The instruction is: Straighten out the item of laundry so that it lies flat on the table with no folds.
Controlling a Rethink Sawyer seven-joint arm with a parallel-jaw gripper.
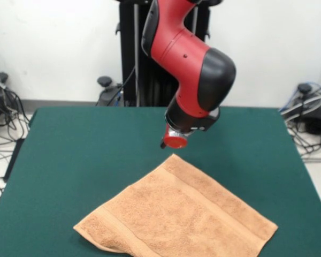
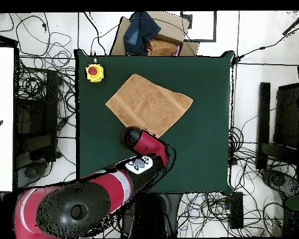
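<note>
The towel (image 1: 176,214) is peach-orange terry with a woven band stripe of the same colour near each short end. The tabletop (image 1: 85,155) is dark green. The arm (image 1: 190,64) is red with black sections. A yellow box with a red button (image 2: 94,72) sits on the green.

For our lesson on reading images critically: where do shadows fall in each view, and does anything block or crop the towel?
Front view: soft, even light; a faint shadow lies under the towel's near-left edge, and the picture's bottom edge crops its nearest corner. Overhead view: the arm covers the towel's corner nearest the robot; no strong shadows or glare show on the table.
</note>
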